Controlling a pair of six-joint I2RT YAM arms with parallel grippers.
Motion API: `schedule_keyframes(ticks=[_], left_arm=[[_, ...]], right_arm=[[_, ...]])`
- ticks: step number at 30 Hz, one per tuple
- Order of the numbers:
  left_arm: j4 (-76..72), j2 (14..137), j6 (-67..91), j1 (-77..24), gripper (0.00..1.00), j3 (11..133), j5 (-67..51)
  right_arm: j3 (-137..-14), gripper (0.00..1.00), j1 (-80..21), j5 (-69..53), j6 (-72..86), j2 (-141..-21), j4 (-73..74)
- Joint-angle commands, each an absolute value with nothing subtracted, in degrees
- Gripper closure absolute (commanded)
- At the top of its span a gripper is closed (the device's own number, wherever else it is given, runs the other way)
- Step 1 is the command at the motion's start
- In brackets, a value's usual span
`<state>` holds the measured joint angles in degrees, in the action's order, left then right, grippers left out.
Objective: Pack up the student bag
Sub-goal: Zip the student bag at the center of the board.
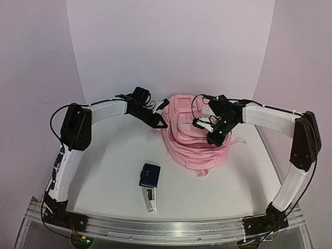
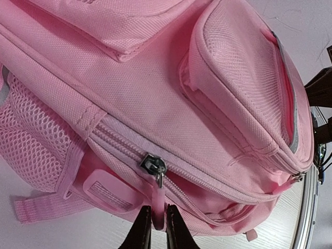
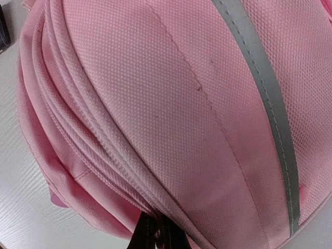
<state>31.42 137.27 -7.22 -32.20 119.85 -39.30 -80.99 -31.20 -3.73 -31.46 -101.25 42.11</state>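
— Left tool, how does it stand?
— Narrow. Its fingertips are slightly open around the pink pull tab that hangs from the metal zip slider, at the left side of the student bag.
— And the right tool?
— Closed tight, with its tips pressed into the stacked zip seams on the bag's right side. Whether any cloth is pinched between them I cannot tell.
— Now the rest, biggest first.
— The white surface lies under everything. The bag lies on it between the two tools. It is soft and bulging, pink woven fabric all over, and by far the largest thing there. A padded front pocket stands proud of its body, with a flatter pocket beside it. A mesh side pocket sits at one end, with a pink strap lying flat below that. A grey strip runs across one panel.
— Anything off the bag?
— A dark blue box lies near-left of the bag, apart from it. A smaller white object lies against the box on the side away from the bag. I cannot tell what it is.
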Motion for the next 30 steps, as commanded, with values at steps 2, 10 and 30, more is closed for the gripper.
schedule_keyframes(ticks=[2, 10, 30], left_arm=[[29.97, 137.51, -7.44, -32.86, 0.88, 122.1, -40.71], [31.41, 136.11, -7.66, -33.0, 1.0, 121.18, -37.64], [28.65, 118.88, -15.03, -40.38, 1.0, 95.16, -22.1]], right_arm=[[-82.19, 1.0, -30.76, -3.16, -29.0, -101.92, 45.26], [-82.17, 1.0, -30.76, -3.68, -28.22, -102.06, 45.18], [-84.72, 1.0, -30.76, -9.0, -19.59, -106.95, 43.49]])
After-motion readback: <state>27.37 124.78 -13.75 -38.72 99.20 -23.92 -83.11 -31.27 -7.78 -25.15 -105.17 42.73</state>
